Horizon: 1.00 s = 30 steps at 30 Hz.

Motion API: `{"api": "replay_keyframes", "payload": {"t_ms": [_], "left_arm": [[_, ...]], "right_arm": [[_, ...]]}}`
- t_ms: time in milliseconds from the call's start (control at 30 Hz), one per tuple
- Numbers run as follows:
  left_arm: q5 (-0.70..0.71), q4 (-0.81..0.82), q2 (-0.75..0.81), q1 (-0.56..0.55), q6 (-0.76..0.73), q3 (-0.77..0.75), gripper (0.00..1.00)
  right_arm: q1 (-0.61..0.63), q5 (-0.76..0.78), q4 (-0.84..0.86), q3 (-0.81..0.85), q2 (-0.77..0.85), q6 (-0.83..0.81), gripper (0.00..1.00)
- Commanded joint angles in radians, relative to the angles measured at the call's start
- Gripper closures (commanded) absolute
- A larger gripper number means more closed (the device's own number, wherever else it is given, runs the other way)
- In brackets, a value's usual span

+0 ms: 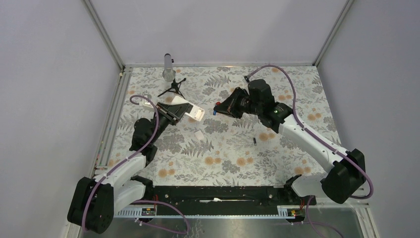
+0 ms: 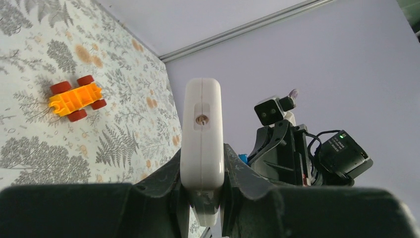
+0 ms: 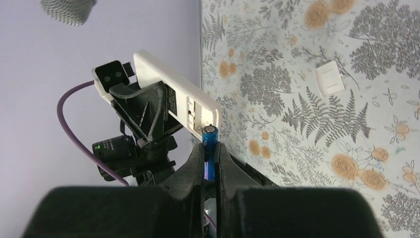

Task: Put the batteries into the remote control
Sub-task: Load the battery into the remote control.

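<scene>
Top external view: the remote control (image 1: 194,113) was held above the table (image 1: 223,158) at left of centre. Its long axis ran roughly left to right, and its free end was pointed at the right gripper (image 1: 217,109). It was seen as a smooth white plastic slab with rounded corners. In the left wrist view it was presented end-on, narrow and upright, with a small round recess in the end face. There the left gripper (image 2: 201,163) was closed on it, one black finger pressed to each broad face.

In the right wrist view, a rectangular recess was shown in the remote's white face near the free end. The right gripper's fingers were clamped on the blue battery (image 3: 210,141), a slim glossy cylinder. Its axis was laid across the fingers and its silver metal cap was aimed at that recessed end. Cap and remote were not touching.

The dark battery (image 1: 254,140), a tiny cylinder, was left lying on the fern-and-flower printed surface near the right forearm. A small flat white cover (image 3: 329,79) was lying on the table apart from both grippers.
</scene>
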State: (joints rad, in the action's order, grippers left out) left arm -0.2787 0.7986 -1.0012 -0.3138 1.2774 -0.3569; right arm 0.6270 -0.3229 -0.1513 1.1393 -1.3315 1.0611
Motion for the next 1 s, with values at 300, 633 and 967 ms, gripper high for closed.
{"api": "replay_keyframes", "payload": {"t_ms": [300, 633, 967], "left_arm": [[-0.026, 0.187, -0.098, -0.005, 0.029, 0.027, 1.0], [-0.001, 0.113, -0.087, -0.014, -0.002, 0.03, 1.0], [0.015, 0.06, -0.078, -0.018, -0.058, 0.023, 1.0]], "right_arm": [[0.077, -0.012, -0.189, 0.125, -0.16, 0.03, 1.0], [0.093, 0.013, -0.206, 0.158, -0.185, 0.08, 1.0], [0.1, 0.015, -0.163, 0.163, -0.203, 0.133, 1.0]]}}
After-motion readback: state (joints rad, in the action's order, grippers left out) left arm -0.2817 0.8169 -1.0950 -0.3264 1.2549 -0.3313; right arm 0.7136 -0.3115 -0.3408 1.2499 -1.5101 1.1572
